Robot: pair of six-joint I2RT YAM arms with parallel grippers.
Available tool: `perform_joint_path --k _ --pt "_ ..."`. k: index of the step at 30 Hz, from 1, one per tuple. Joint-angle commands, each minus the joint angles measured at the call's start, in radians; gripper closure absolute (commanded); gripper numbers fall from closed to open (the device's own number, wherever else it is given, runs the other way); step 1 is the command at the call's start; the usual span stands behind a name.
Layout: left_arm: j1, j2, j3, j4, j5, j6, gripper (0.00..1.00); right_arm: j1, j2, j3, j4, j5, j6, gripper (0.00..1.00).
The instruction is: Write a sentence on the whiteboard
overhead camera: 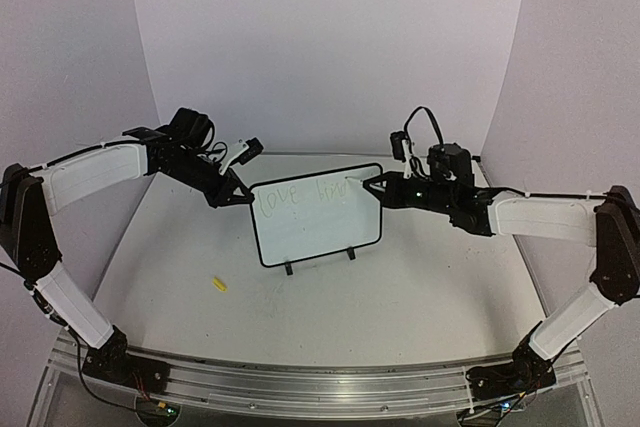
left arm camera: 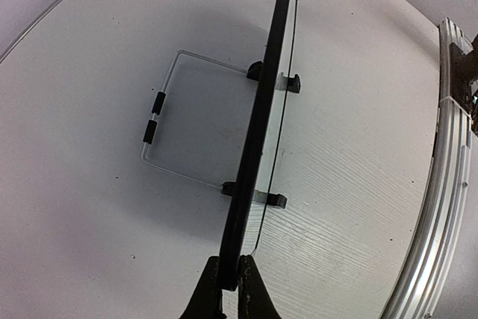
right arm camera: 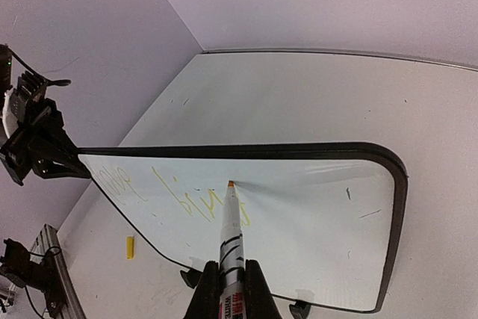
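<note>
Table (overhead camera: 420, 292): white, faint wood grain, meeting the walls at the back.
Board (overhead camera: 315, 212): upright on two black feet (overhead camera: 289, 269), mid-table.
Yellow bit (overhead camera: 218, 284): small, lying flat, left of the board and nearer the arms' bases — well apart from it.
Rail (overhead camera: 300, 379): aluminium, along the near edge.

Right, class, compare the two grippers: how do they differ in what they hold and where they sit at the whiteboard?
The left gripper clamps the left edge of the whiteboard; the right gripper clamps a marker. The left gripper sits beside the board; the right gripper faces its writing surface, marker tip touching. Both are shut.
</note>
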Motion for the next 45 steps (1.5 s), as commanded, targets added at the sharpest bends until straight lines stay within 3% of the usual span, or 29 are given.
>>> perform_joint_path --k 1,25,45 --pt "0.014 -0.006 -0.002 0.015 -0.139 0.061 1.0 -0.005 -0.019 0.045 0.033 0.032 -0.013 1.0" --pt "0.014 -0.003 -0.002 0.014 -0.139 0.061 1.0 -0.005 0.007 -0.071 0.031 0.024 0.019 1.0" --pt "0.014 -0.018 -0.004 0.015 -0.142 0.061 1.0 -0.005 -0.088 -0.071 0.037 0.028 0.041 1.0"
